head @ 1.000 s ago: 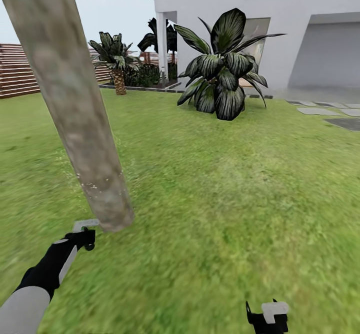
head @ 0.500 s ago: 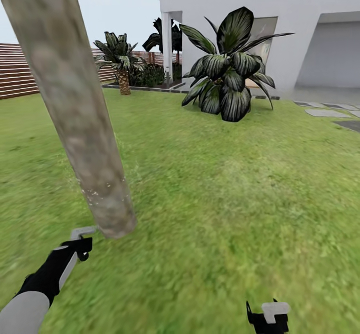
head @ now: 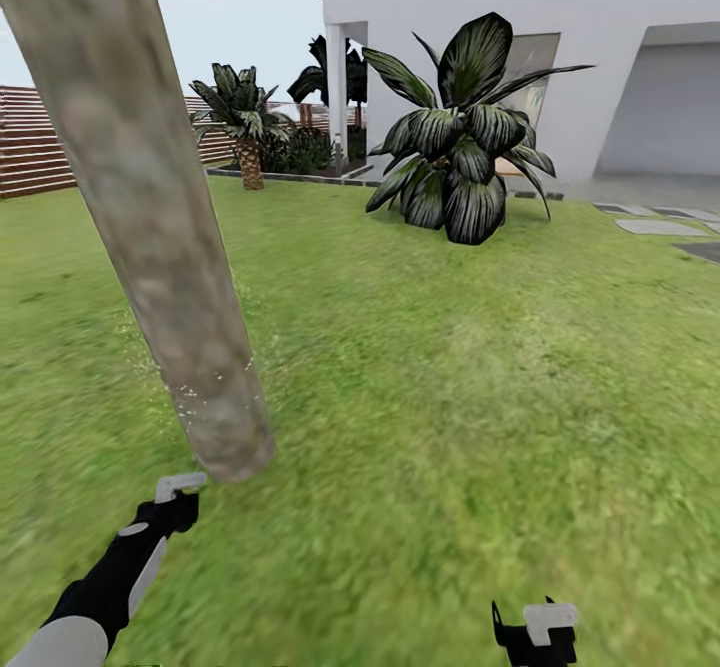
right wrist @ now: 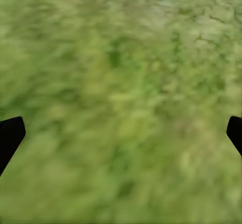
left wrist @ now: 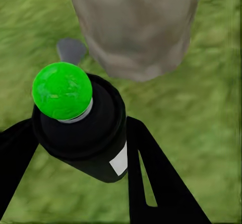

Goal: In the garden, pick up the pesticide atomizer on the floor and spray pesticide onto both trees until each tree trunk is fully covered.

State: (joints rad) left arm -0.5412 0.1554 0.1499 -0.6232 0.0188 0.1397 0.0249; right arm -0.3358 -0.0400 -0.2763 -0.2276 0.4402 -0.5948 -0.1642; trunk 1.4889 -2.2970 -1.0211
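I'm working in a home garden. A green grass lawn (head: 450, 367) spreads all around me, backed by a white house (head: 470, 7) with a porch column and windows. A brown slatted wooden fence (head: 40, 142) closes off the far side, grey stepping stones (head: 655, 227) lie near the house, and a broad-leaved striped plant (head: 460, 137) and a thick tree trunk (head: 150, 217) stand on the grass.
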